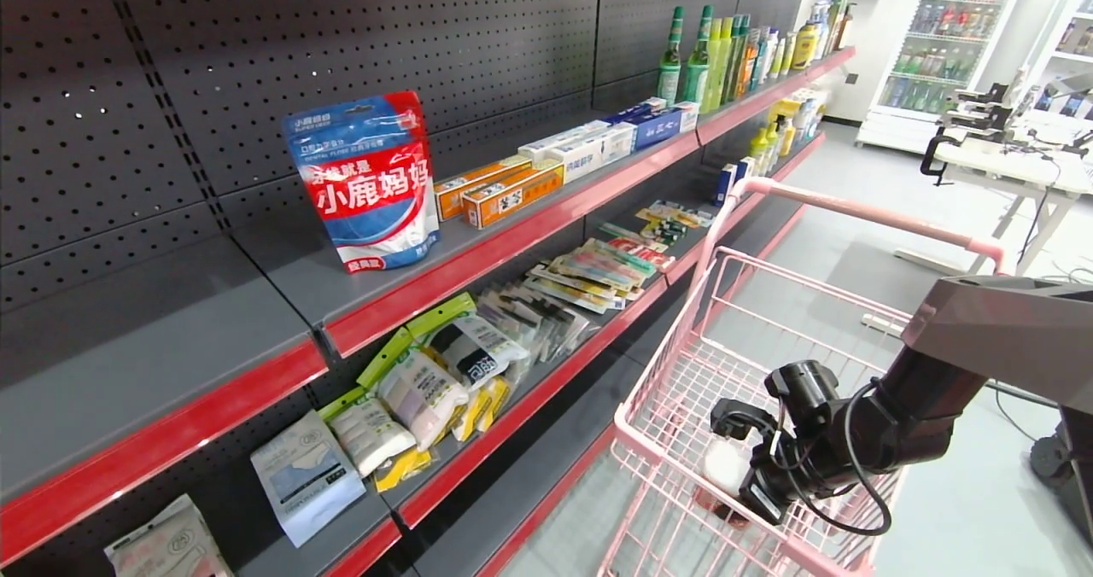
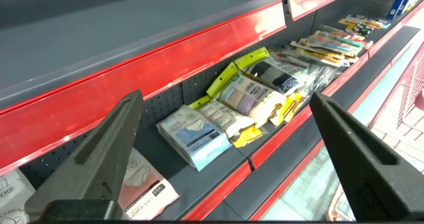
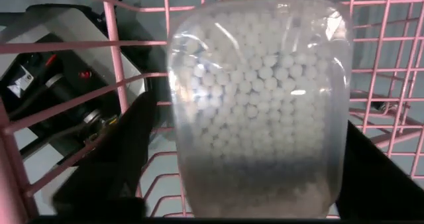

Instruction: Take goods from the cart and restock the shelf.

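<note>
The right gripper (image 1: 741,462) hangs down inside the pink cart (image 1: 862,212), near its floor. A clear bottle of small white beads (image 3: 258,105) sits squarely between its jaws, with one jaw on either side. On one side the jaw meets the bottle's edge. On the other a thin strip of cart wire shows between jaw and bottle. Whether the jaws press on the bottle or merely straddle it cannot be told. Cart mesh lies behind and beneath the bottle.

The left gripper (image 2: 225,101) is spread wide, its jaws far apart, with nothing held and nothing touching them. Ahead of the open jaws is the lower shelf (image 2: 265,154). A row of flat packets (image 2: 192,134) lies there, leaning one on another, well apart from the jaws. Above the packets runs the red front edge (image 2: 165,58) of the shelf above.

A blue and red pouch (image 1: 367,180) stands upright on the upper shelf, far from both sets of jaws.
</note>
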You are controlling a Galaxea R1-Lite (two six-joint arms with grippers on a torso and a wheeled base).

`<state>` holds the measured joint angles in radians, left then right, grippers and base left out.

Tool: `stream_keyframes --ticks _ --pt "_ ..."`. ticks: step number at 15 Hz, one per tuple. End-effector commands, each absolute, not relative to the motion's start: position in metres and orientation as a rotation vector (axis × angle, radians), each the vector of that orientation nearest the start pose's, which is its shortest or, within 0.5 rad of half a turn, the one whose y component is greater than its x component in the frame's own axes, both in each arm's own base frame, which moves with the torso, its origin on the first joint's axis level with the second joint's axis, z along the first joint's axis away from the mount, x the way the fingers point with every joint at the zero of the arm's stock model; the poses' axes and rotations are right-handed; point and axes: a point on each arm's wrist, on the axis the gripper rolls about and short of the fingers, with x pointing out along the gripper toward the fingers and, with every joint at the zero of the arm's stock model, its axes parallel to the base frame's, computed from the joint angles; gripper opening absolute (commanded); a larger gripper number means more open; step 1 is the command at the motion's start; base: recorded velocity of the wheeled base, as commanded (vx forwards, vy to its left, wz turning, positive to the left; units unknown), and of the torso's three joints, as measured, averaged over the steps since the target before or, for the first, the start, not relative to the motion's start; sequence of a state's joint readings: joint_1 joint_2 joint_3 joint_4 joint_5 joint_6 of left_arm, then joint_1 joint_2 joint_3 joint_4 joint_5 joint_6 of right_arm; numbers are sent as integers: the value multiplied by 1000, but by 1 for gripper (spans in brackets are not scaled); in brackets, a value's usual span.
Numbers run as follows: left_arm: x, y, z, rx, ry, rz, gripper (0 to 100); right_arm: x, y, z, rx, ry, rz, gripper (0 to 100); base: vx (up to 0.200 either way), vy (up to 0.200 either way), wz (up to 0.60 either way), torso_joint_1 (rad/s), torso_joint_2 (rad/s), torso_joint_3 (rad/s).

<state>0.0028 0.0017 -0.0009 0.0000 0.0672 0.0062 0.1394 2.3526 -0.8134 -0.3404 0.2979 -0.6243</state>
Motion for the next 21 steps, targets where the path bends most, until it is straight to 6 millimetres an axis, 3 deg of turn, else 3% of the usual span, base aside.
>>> stream_keyframes --ticks 1,6,12,16,18,19,21 --pt "-23 1 76 6 3 71 100 324 52 -57 -438 1032 736 0 0 0 0 0 0 0" --pt "-23 1 76 6 3 71 100 325 50 -50 -385 1043 670 0 0 0 0 0 0 0" --pt "-23 1 76 5 2 71 100 324 34 -4 -303 982 462 0 0 0 0 0 0 0" --pt "-23 1 76 5 3 71 100 319 41 37 -214 892 378 0 0 0 0 0 0 0" --pt "-23 1 76 5 3 71 100 314 53 65 -86 831 301 0 0 0 0 0 0 0" --pt "-23 1 76 5 3 71 100 308 61 84 5 790 248 0 0 0 0 0 0 0" --pt "-23 1 76 6 3 69 100 287 63 104 -6 736 183 0 0 0 0 0 0 0"
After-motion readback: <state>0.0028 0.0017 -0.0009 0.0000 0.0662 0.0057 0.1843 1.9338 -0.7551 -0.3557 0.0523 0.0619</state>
